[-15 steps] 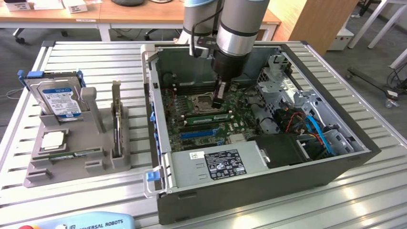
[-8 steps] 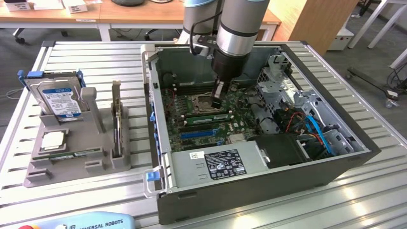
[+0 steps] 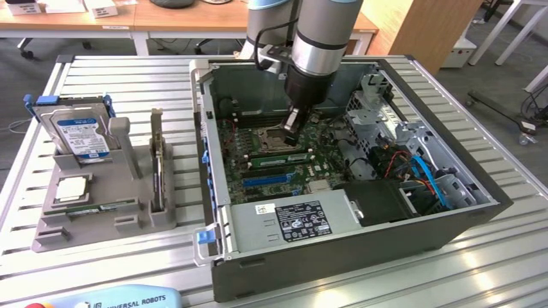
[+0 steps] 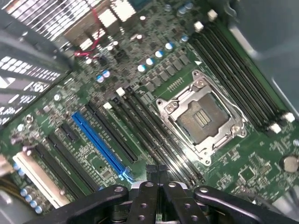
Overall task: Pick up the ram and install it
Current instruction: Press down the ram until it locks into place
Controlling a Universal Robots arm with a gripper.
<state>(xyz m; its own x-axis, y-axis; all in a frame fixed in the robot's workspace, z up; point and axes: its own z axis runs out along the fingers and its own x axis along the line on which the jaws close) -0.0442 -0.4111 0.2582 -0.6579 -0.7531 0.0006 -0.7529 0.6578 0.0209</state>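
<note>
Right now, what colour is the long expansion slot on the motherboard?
Bright blue: the expansion slot shows best in the wrist view, beside black slots.

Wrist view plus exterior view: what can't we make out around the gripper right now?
1. Exterior view: where the black gripper tip meets the green motherboard is too small to tell touching from hovering.
2. Wrist view: the dark memory slots run under the gripper, which hides their near ends.
3. Both views: what lies right under the shut fingers cannot be told.
</note>
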